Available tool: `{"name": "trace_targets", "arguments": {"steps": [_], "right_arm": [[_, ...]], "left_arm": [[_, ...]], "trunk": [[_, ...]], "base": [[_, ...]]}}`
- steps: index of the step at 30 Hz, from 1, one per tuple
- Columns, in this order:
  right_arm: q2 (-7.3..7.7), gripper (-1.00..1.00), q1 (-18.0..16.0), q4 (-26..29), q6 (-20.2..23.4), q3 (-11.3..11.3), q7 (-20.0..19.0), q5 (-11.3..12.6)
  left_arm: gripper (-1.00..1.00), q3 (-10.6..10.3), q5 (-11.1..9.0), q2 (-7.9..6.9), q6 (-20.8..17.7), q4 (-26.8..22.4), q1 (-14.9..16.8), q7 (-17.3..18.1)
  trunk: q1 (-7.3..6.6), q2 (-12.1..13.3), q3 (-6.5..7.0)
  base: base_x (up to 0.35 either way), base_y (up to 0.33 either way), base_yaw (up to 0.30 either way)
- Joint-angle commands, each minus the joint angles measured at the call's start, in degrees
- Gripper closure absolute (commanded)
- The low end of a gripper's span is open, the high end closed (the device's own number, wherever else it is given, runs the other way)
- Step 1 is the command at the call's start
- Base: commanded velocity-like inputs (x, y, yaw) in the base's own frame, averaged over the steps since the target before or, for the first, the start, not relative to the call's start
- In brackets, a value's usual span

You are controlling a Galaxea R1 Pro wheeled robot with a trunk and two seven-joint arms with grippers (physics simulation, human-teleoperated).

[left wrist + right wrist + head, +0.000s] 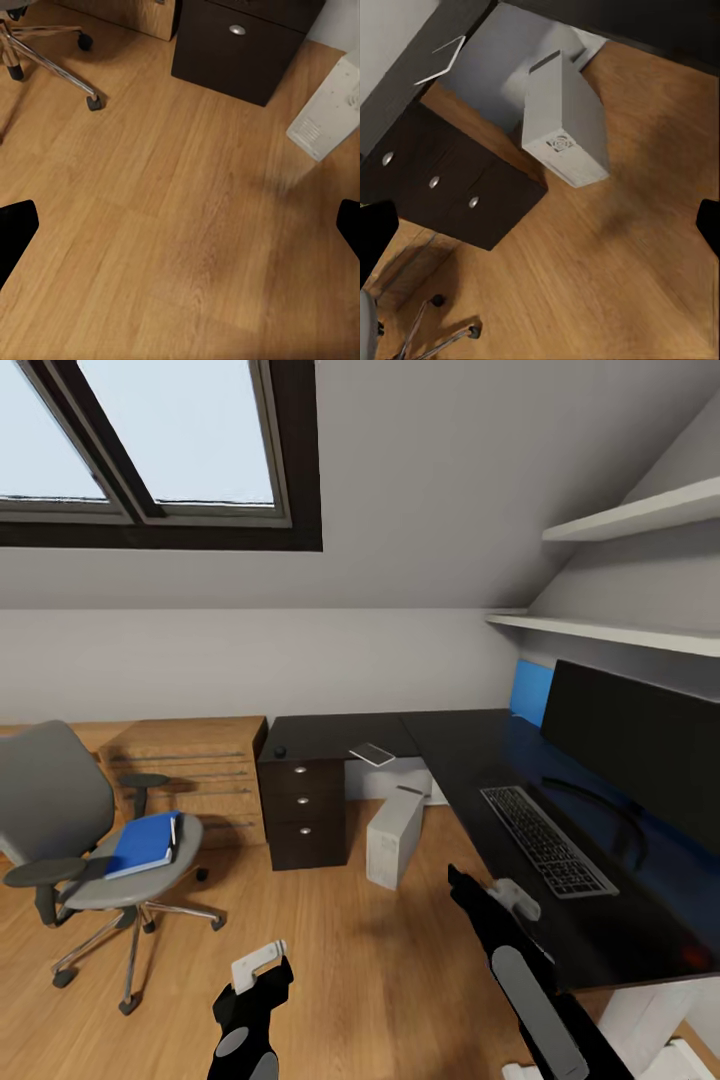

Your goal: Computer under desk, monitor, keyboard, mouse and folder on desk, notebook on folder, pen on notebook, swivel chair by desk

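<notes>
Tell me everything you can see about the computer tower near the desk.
The computer is a light grey, box-shaped tower with a matt, plastic-looking shell. It stands upright on the wooden floor, under the edge of the desk, just beside the black drawer unit with a gap between them. In the right wrist view one end panel has a round vent and small ports. Neither gripper touches it.

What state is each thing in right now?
Computer: upright, floor, by desk edge.
Monitor: upright on desk.
Keyboard: flat before monitor.
Folder: lying on swivel chair seat.
Drawer unit: drawers closed.
Left gripper: open, empty.
Right gripper: open, empty.
</notes>
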State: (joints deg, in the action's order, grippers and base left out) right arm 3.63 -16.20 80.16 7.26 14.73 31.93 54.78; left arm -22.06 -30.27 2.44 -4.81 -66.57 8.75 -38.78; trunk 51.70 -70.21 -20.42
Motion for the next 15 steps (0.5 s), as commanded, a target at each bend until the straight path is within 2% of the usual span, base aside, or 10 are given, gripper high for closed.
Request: {"name": "trace_targets", "arguments": {"steps": [1,2,4,5,7,8,10,11,13,15], "right_arm": [[-0.84,-1.0,-0.06,-0.26,0.09,0.13,0.47,-2.01],[-2.16,-1.0,-0.06,-1.0,-0.06,0.26,0.58,-5.78],[-3.86,-1.0,-0.06,-3.01,-0.16,0.81,0.69,-12.52],[-4.15,-1.0,-0.06,-3.55,-0.17,1.07,0.7,-14.04],[-5.17,-1.0,-0.1,-5.45,-0.2,2.76,0.74,-19.77],[-5.39,-1.0,-0.11,-5.87,-0.22,3.26,0.74,-21.18],[-6.13,-1.0,-0.17,-7.49,-0.28,4.72,0.75,-26.68],[-6.33,-1.0,-0.19,-7.91,-0.28,4.92,0.75,-27.98],[-7.36,-1.0,-0.21,-9.41,-0.36,5.41,0.76,-32.58],[-8.06,-1.0,-0.27,-10.62,-0.49,5.57,0.76,-35.15]], "left_arm": [[-1.0,-0.08,-0.14,-0.01,-0.29,-0.1,0.04,-0.38],[-1.0,-0.1,-0.14,0.0,-0.29,-0.08,0.04,-0.37],[-1.0,-0.14,-0.19,0.01,-0.29,-0.06,0.04,-0.4],[-1.0,-0.15,-0.2,0.01,-0.29,-0.06,0.04,-0.4],[-1.0,-0.16,-0.22,0.02,-0.3,-0.06,0.04,-0.39],[-1.0,-0.17,-0.22,0.02,-0.32,-0.05,0.04,-0.38],[-1.0,-0.17,-0.23,0.04,-0.35,0.04,0.04,-0.38],[-1.0,-0.17,-0.23,0.05,-0.36,0.06,0.04,-0.37],[-1.0,-0.17,-0.23,0.08,-0.37,0.11,0.04,-0.34],[-1.0,-0.17,-0.25,0.1,-0.37,0.15,0.04,-0.32]], "trunk": [[-0.22,0.37,0.11],[-0.44,0.77,0.29],[-0.88,1.57,0.65],[-1.1,1.97,0.83],[-1.54,2.78,1.19],[-1.76,3.18,1.37],[-2.2,3.98,1.73],[-2.42,4.38,1.91],[-2.86,5.18,2.27],[-3.3,5.99,2.63]], "base": [[0.0,0.0,0.0],[0.0,0.0,0.0],[0.0,0.0,0.0],[0.0,0.0,0.0],[0.0,0.0,0.0],[0.0,0.0,0.0],[0.0,0.0,0.0],[0.0,0.0,0.0],[0.0,0.0,0.0],[0.0,0.0,0.0]]}}
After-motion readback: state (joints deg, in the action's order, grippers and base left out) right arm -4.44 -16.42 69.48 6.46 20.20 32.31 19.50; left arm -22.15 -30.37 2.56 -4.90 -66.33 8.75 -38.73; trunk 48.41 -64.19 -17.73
